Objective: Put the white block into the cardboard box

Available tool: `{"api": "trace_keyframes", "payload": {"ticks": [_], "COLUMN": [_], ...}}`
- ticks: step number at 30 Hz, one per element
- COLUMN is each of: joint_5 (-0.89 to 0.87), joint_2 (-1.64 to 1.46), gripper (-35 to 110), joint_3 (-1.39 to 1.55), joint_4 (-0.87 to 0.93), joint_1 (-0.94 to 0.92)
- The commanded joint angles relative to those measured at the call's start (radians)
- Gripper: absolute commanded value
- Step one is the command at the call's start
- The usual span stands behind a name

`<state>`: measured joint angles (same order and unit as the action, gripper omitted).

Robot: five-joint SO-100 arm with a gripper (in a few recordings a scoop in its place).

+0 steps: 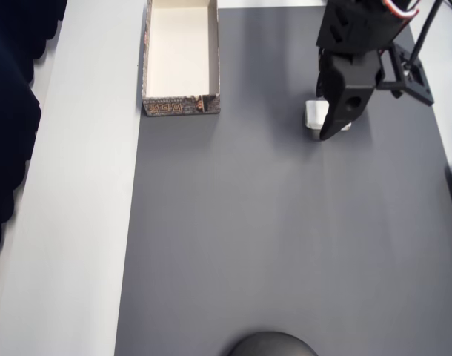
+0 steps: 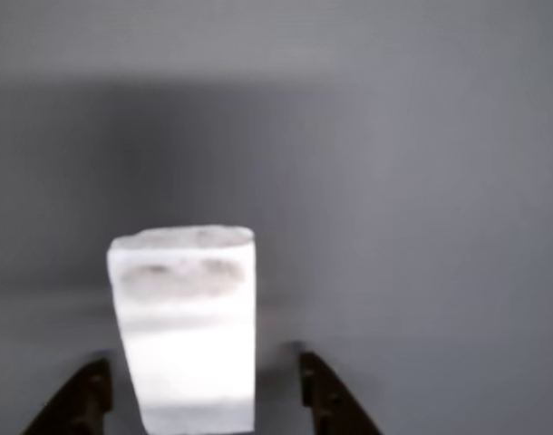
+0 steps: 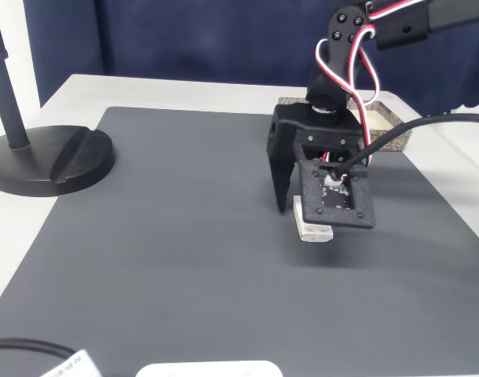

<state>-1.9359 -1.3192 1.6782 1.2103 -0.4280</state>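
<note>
From my overhead view the tool hangs over the right side of the dark grey mat, its black body covering most of the white block. I can make out only a pale sliver of the block at the tool's left edge and a small bit at its right.

In the wrist view the block sits on the mat between the two dark fingertips, with a clear gap on each side, wider on the right. So the fingers stand apart and are not touching it. The block's lower end is cut off by the bottom of the picture, its top face looks smudged with grey, and the whole view is soft and blurred.

The fixed view shows the block lying flat on the mat beneath the tool, partly masked by the black camera mount in front of it.

The cardboard box sits well apart from the block, at the top left of the overhead view, straddling the mat's edge and the white bench. Its far end is cropped by the frame. In the fixed view the arm hides part of the box.

A black lamp base stands at the left of the fixed view.
</note>
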Motion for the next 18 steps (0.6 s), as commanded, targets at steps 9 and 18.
{"api": "trace_keyframes", "payload": {"ticks": [9,18], "joint_5": [0.009,0.002], "joint_2": [0.0,-0.002], "gripper": [27,27], "joint_3": [-0.029,-0.015], "joint_4": [0.002,0.015], "joint_1": [0.034,0.029]}}
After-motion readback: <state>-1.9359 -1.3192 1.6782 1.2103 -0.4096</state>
